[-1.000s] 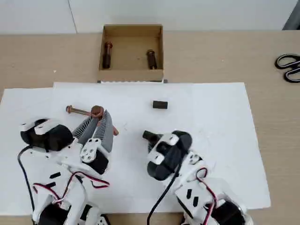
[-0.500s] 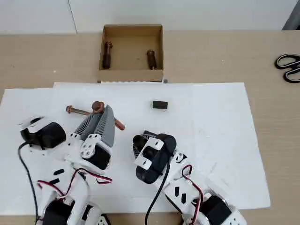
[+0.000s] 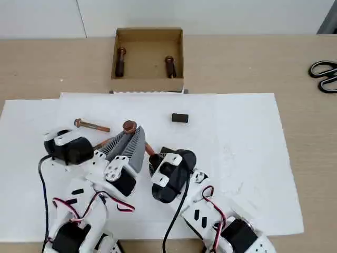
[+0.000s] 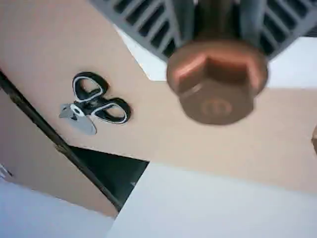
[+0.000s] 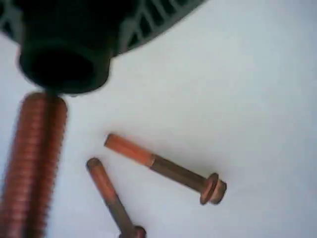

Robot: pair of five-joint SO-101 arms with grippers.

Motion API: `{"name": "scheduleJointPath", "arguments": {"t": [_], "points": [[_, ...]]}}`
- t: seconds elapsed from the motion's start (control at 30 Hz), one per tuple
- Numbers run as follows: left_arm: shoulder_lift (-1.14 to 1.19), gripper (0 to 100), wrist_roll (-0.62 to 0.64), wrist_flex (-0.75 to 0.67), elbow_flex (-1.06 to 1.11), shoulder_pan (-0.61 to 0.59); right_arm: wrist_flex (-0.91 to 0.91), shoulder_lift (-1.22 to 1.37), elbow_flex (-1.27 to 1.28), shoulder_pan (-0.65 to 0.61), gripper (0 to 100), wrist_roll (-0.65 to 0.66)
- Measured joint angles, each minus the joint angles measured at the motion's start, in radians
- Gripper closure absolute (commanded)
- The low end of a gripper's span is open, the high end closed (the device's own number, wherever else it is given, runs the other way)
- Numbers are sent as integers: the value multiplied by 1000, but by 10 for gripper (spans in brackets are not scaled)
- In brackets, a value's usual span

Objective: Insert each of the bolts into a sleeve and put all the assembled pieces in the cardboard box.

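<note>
Left claw (image 3: 130, 140) swung right, clamped on bolt (image 3: 129, 126); threads line up with sleeve (image 5: 64, 67) gripped in right claw (image 3: 158, 159), ready for insertion.

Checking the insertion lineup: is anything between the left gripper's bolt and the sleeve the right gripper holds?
Nothing visible. The bolt has its threaded end right at the sleeve mouth. Two loose bolts lie on the paper beyond, out of the way.

Count: copper-coloured hex-head metal bolts (image 3: 90, 125), bare: 3. Short black cylindrical sleeves (image 3: 179, 118), empty: 2. Bolt-in-sleeve assemblies (image 3: 120, 61): 2. Brown cardboard box (image 3: 149, 84): 1. Black-handled scissors (image 3: 324, 75): 1.
</note>
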Motion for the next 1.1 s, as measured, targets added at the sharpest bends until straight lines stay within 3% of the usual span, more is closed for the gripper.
{"name": "scheduleJointPath", "arguments": {"t": [0.53,0.9,1.1], "points": [[-3,994,-5,0,32,60,0,0,0,5,996,-2],[-9,994,-8,109,32,100,0,0,2,3,996,-2],[-6,994,-71,212,61,158,0,2,3,2,996,-3]]}}
